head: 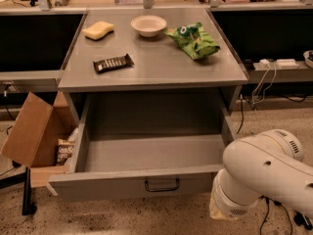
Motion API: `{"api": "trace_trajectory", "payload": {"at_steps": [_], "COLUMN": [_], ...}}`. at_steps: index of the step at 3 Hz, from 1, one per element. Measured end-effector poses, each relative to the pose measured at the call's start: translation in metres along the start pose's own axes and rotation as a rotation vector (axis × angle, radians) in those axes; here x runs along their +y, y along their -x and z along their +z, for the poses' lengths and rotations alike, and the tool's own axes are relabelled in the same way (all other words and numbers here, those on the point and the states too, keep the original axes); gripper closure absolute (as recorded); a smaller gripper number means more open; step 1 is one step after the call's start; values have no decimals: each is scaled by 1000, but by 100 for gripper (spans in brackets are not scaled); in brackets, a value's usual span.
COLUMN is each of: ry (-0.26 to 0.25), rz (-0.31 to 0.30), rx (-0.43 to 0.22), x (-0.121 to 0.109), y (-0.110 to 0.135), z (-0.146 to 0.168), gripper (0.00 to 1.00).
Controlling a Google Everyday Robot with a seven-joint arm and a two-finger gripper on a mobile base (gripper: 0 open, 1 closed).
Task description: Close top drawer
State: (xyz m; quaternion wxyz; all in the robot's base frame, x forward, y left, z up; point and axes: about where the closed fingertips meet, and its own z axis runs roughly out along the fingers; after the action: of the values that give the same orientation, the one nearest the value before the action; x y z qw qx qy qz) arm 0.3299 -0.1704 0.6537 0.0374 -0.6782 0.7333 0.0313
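The top drawer [132,186] is a wide grey metal drawer, pulled far out of the cabinet, and its inside is bare. Its flat front panel faces me with a small dark loop handle [162,185] at the centre. My white arm [264,175] fills the lower right corner, just right of the drawer's front right corner. Its wrist end [227,209] points down towards the bottom edge. My gripper is in view just above that edge.
The cabinet top [156,67] holds a yellow sponge [98,30], a white bowl [148,25], a green chip bag [193,40] and a dark chocolate bar [113,63]. An open cardboard box [29,131] with snack packs stands at the left. Cables and a power strip [279,62] lie at the right.
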Motion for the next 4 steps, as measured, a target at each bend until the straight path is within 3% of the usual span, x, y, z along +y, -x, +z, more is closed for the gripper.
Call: {"api": "trace_trajectory", "payload": {"at_steps": [2,4], "ry": [-67,-67], "rz": [55,55], "rx": [-16,-16], "x": [-49,-49], "y": [4,4], "z": [28,28], "gripper": [97,51]}}
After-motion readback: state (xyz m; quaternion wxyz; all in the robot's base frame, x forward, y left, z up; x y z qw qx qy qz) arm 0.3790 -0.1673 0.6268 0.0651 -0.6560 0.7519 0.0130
